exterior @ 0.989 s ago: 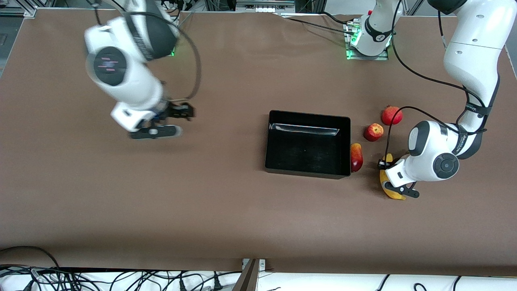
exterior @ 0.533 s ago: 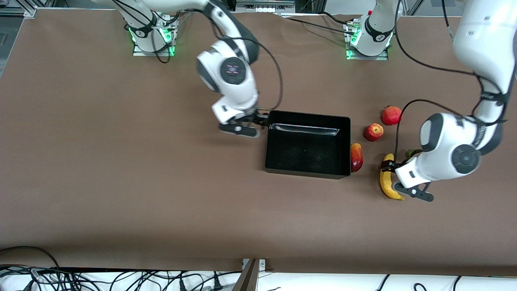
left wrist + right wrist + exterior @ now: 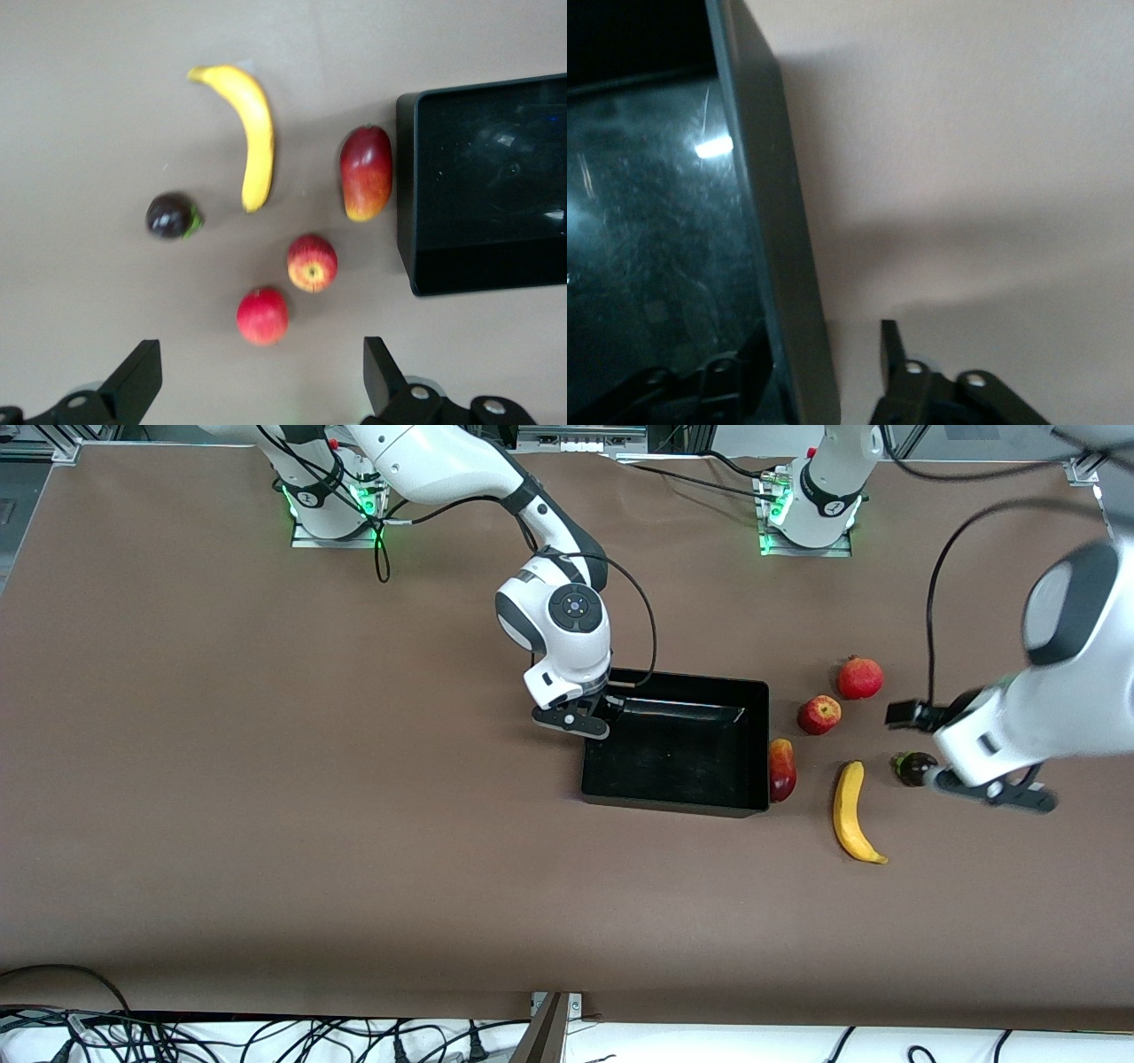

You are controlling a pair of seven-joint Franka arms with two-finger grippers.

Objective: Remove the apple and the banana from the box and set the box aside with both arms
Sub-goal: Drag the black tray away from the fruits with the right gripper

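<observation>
Banana [image 3: 855, 813] now released beneath spread, risen left tool [image 3: 257, 390]; right tool [image 3: 824, 359] newly straddling empty box [image 3: 675, 742] wall, narrowing, not yet pinching.

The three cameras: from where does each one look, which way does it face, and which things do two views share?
Front view: high across the table, facing both bases; shows both arms, the box, banana and apple.
Left wrist view: on the left arm, looking down; the open left pincer shows above the fruits.
Right wrist view: on the right arm, looking down; the right pincer straddles the box wall.
Shared: the box in all three; banana and apple in the front and left wrist views.
</observation>
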